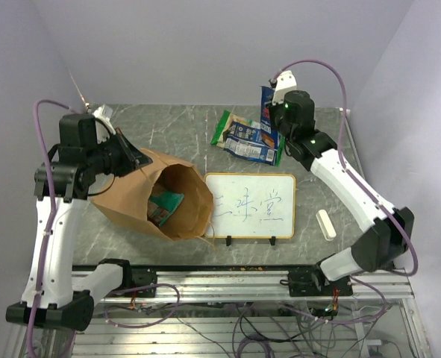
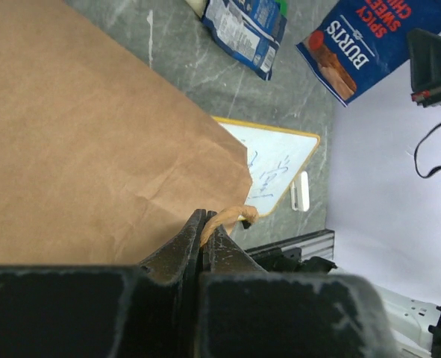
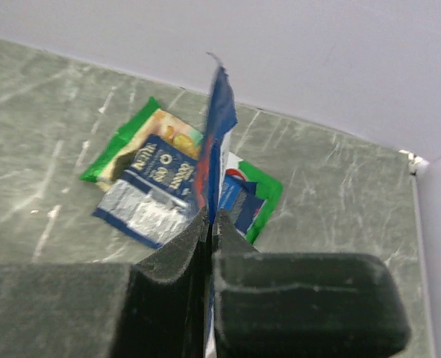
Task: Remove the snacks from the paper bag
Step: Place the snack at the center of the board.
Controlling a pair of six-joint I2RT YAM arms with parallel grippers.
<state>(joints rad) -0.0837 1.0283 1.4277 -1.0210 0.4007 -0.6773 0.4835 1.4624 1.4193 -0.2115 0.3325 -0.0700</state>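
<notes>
The paper bag point(image 1: 130, 201) lies on its side on the table point(image 1: 168, 123), mouth open, with a teal packet point(image 1: 165, 204) inside. The left gripper point(image 2: 205, 227) pinches its string handle point(image 2: 231, 215). The right gripper point(image 3: 209, 224) clamps a blue Burts packet point(image 3: 219, 112) above the other packets point(image 1: 246, 139).

Grey table point(image 1: 168, 127) holds paper bag point(image 1: 130, 212), snack packets point(image 1: 246, 138), whiteboard point(image 1: 250, 207), white eraser point(image 1: 325, 224)

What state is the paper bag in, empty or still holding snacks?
Not empty: the paper bag lies tipped, and a teal packet shows inside its mouth.
</notes>
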